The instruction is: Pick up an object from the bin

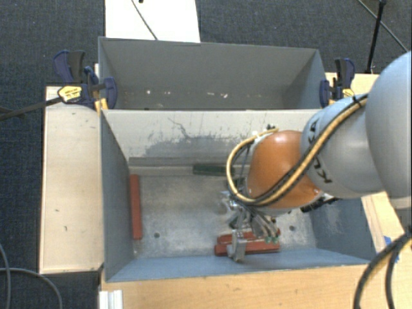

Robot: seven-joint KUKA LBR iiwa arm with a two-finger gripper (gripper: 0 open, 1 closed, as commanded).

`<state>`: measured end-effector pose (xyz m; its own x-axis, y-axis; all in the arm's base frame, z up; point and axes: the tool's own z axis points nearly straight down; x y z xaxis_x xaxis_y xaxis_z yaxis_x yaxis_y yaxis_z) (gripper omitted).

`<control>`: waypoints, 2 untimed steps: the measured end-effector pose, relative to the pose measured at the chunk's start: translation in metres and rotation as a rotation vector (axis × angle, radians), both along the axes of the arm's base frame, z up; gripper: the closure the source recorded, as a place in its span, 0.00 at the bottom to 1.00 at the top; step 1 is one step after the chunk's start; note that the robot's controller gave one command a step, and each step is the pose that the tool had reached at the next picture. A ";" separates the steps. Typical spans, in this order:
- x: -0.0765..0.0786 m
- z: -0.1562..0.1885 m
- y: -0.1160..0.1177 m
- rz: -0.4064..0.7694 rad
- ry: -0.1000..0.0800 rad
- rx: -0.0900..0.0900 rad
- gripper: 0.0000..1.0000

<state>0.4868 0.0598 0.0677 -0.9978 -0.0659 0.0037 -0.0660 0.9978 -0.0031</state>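
My gripper (239, 246) hangs low over the front of the bin, right above a flat red bar-shaped thing (225, 244) that lies along the front wall. Its fingertips reach down onto the bar's middle, and a green and white bit shows at the bar's right end (270, 239). The fingers overlap the bar, so I cannot see how wide they stand. A dark green stick (208, 169) lies at the foot of the back wall, well behind the gripper.
A long red-brown bar (135, 206) lies along the left wall. The arm with its orange cover and cables comes in from the right and hides the bin's right half. The floor between the left bar and the gripper is bare.
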 end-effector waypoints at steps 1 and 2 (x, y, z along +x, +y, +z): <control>0.005 0.033 -0.062 -0.383 -0.009 0.001 0.00; 0.064 0.048 -0.046 -0.193 -0.011 0.004 0.00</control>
